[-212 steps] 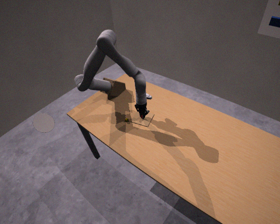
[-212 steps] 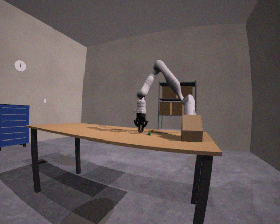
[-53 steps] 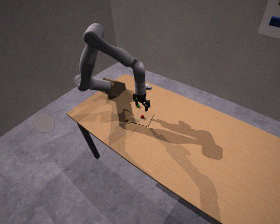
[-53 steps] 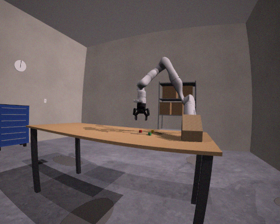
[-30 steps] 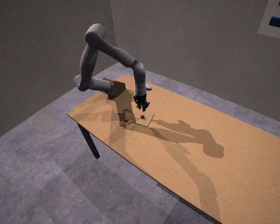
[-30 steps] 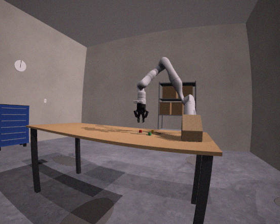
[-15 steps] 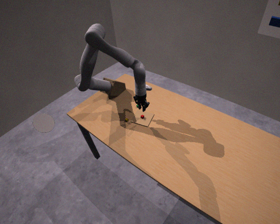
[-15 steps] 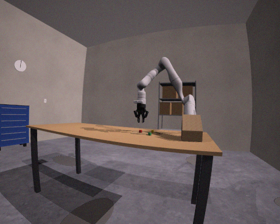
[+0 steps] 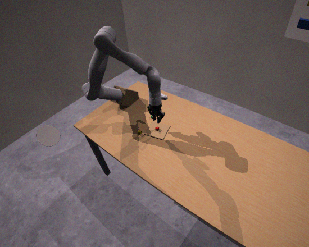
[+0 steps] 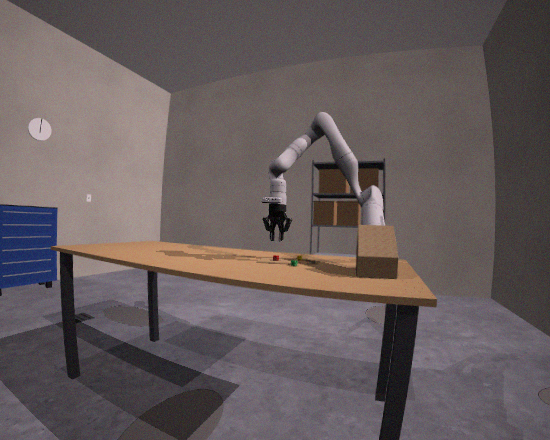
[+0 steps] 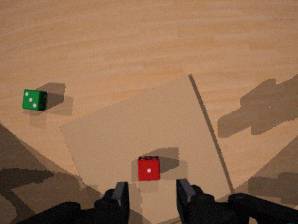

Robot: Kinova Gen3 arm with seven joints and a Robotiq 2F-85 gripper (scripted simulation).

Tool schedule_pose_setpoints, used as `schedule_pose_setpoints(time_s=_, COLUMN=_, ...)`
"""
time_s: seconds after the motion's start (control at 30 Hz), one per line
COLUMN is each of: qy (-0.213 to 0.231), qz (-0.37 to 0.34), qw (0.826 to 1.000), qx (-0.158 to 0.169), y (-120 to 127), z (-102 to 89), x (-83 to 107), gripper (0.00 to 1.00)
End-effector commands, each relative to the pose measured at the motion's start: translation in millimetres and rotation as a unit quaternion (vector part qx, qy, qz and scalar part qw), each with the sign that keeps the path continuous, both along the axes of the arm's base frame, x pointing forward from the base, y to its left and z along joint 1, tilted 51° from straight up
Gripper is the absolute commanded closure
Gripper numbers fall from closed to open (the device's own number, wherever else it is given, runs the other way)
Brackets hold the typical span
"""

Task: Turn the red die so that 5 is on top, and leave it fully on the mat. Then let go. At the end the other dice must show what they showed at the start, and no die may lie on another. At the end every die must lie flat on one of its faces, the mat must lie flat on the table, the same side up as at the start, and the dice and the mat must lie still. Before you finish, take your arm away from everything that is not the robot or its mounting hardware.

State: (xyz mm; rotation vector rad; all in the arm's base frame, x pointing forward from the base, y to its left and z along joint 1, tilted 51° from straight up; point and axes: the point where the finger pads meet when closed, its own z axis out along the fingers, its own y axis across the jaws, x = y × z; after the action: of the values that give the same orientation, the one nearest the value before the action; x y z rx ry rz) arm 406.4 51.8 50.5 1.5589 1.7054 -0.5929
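Observation:
The red die (image 11: 148,168) lies flat on the tan mat (image 11: 143,145), and the face turned to the wrist camera shows one white pip. It also shows in the top view (image 9: 157,128) and in the exterior view (image 10: 276,258). The mat (image 9: 158,131) lies flat on the table. My gripper (image 11: 152,194) hangs well above the mat, fingers pointing down, in the top view (image 9: 159,118) and the exterior view (image 10: 277,235). Its fingers are partly closed, with a gap between them, and hold nothing.
A green die (image 11: 33,100) (image 9: 151,117) lies on the bare table beside the mat. A yellow die (image 9: 139,132) lies off the mat's other side. A brown box (image 9: 127,96) stands at the arm's base near the table end.

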Motion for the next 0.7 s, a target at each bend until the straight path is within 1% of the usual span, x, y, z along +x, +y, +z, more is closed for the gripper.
schedule_pose_setpoints(time_s=0.0, qy=-0.002, qz=-0.003, qw=1.000, qx=0.003, y=-1.9, z=-3.0, x=-0.5, gripper=0.65)
schedule_pose_setpoints(time_s=0.37, qy=-0.002, qz=-0.003, qw=1.000, qx=0.003, y=-7.1, z=-7.4, x=1.0, gripper=0.65)
schedule_pose_setpoints(time_s=0.67, qy=-0.002, qz=-0.003, qw=1.000, qx=0.003, y=-16.6, z=-15.3, x=3.6, gripper=0.65)
